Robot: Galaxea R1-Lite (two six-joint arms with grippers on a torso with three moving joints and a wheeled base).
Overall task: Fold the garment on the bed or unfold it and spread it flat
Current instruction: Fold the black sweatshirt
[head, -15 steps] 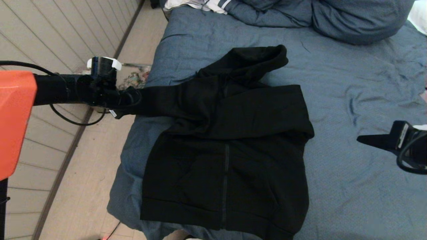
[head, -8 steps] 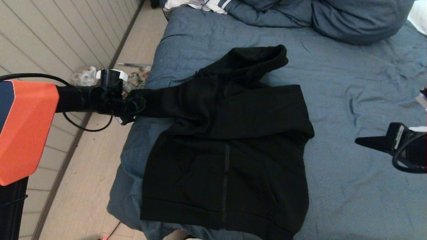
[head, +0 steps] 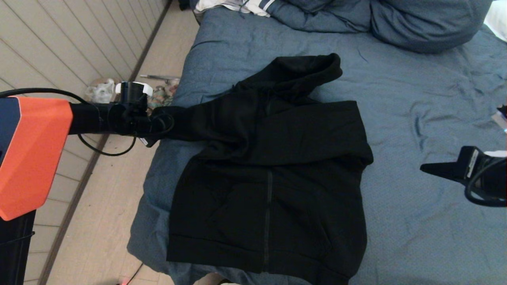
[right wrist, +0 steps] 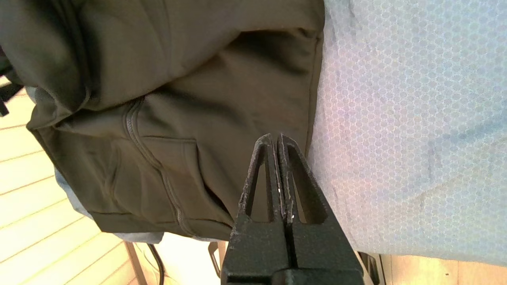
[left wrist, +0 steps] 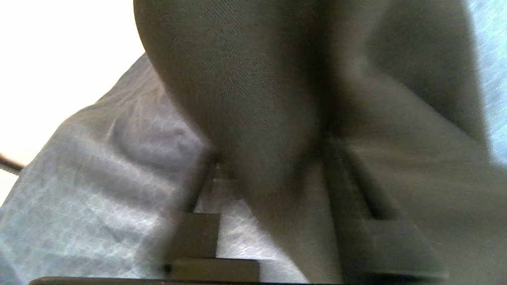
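The garment (head: 273,166), a black zip hoodie, lies front up on the blue bed (head: 416,99), hood toward the pillows. Its right sleeve is folded across the chest. Its left sleeve stretches out past the bed's left edge to my left gripper (head: 156,123). In the left wrist view the sleeve cloth (left wrist: 257,79) runs between the fingers (left wrist: 198,233) and is pinched near the tips of the gripper (left wrist: 271,154). My right gripper (head: 422,168) hovers shut and empty over bare bedding, right of the hoodie's side seam (right wrist: 178,99); its tips (right wrist: 276,136) press together.
Blue pillows (head: 427,23) and a white striped cloth (head: 237,6) lie at the bed's head. Pale floor (head: 99,221) runs along the bed's left edge, with small clutter (head: 158,93) by the wall. The hoodie's hem hangs at the bed's near edge.
My left arm has moved right toward the bed and slightly down, slackening the stretched sleeve; almost no motion in the last half second. The right gripper has barely moved.
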